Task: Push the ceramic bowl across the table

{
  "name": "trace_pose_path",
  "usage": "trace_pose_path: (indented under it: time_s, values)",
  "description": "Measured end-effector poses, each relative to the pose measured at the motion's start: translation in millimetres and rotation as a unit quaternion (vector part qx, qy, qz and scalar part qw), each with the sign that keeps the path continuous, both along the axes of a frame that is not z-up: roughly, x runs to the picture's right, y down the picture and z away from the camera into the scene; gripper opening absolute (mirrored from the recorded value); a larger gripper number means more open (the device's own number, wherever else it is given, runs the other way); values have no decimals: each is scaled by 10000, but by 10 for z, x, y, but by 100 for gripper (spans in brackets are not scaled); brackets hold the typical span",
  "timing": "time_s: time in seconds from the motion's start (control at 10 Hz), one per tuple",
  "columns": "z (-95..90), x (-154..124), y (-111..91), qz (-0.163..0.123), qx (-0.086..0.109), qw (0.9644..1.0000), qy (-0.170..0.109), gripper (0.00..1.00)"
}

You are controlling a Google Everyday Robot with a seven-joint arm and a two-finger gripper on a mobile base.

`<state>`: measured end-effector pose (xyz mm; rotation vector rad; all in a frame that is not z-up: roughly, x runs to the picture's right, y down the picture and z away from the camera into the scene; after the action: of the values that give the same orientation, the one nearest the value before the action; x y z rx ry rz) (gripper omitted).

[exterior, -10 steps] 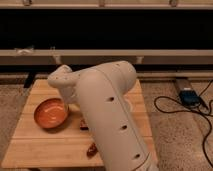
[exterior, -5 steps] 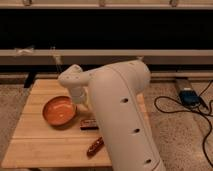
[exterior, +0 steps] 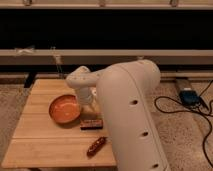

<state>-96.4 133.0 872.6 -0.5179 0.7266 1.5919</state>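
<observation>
The orange ceramic bowl sits on the left half of the light wooden table, upright and empty. My gripper hangs from the white wrist and points down at the bowl's right rim, very close to it or touching it. My large white arm fills the middle of the view and hides the table's right half.
A dark rectangular bar lies just in front of the bowl's right side. A reddish-brown oblong item lies near the table's front edge. A blue box with black cables lies on the floor at right. A dark wall runs behind the table.
The bowl has shifted to the right and slightly away from the front edge. My arm and gripper have moved to the right with it.
</observation>
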Motion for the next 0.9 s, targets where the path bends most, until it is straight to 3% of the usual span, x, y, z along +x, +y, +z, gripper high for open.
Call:
trace_pose_path:
  time_s: [0.6,0.7,0.9]
  values:
    - [-126,239,-48,238,117,9995,151,65]
    - [-167,251,-83,285,183,9994,83,65]
    - [-336,224,-215,331,343,9983,-346,65]
